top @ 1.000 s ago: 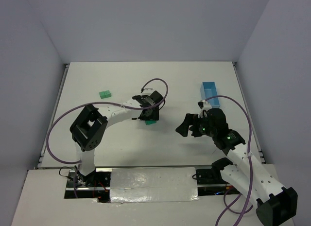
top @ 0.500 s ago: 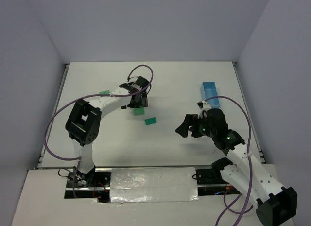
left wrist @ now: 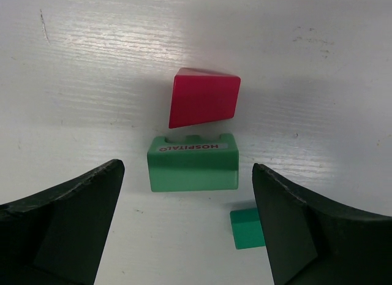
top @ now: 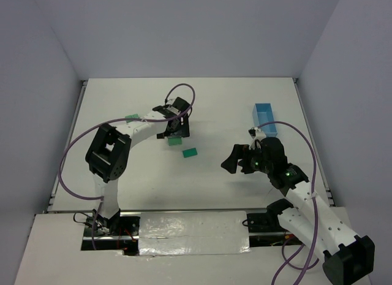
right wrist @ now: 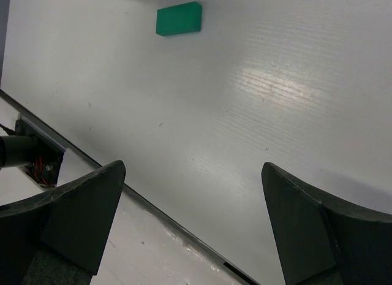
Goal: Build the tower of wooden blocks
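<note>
A red roof-shaped block [left wrist: 204, 99] lies on the white table [top: 245, 101], just beyond a green block with a printed label [left wrist: 193, 162]. My left gripper [left wrist: 187, 165] is open, one jaw standing on either side of the labelled block [top: 174, 140] without touching it. In the top view the left gripper [top: 174, 130] hides the red block. A second green block [top: 190, 152] [right wrist: 177, 18] lies close by, half hidden behind my right-hand finger [left wrist: 248, 228]. Another green block [top: 130, 117] peeks out behind the left arm. My right gripper [top: 231, 159] [right wrist: 192, 165] hangs open, holding nothing.
A light-blue tray [top: 264, 116] sits at the back right, just beyond the right arm. The table's near edge and a strip with wiring [right wrist: 37, 165] show below the right gripper. Purple cables loop around both arms.
My left gripper has moved back and to the left, uncovering the green block it was over and ending above the labelled one. The right arm has stayed still.
</note>
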Controlling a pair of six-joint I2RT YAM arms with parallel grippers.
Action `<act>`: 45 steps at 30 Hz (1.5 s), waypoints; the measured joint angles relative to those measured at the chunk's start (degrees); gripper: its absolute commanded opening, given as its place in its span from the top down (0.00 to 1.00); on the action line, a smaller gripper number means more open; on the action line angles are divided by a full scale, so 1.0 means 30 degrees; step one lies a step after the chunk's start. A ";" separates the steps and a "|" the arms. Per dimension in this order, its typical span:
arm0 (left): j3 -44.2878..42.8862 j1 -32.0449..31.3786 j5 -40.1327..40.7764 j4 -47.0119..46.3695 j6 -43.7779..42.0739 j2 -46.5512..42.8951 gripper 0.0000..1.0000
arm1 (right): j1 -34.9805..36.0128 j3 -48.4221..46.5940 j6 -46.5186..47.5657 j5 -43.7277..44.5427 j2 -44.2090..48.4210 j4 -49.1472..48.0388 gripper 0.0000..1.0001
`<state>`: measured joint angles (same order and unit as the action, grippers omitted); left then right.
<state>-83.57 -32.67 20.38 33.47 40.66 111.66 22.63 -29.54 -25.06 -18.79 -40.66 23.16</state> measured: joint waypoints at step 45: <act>-0.9887 1.1009 -0.1778 0.3861 -0.5027 0.1413 0.67 | 0.0000 0.0000 0.0000 -0.0554 0.0466 -0.0022 0.00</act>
<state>-113.23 0.36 15.05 45.06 25.58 115.90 22.63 -29.54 -25.06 -20.45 -39.27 23.09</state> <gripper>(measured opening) 0.715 0.996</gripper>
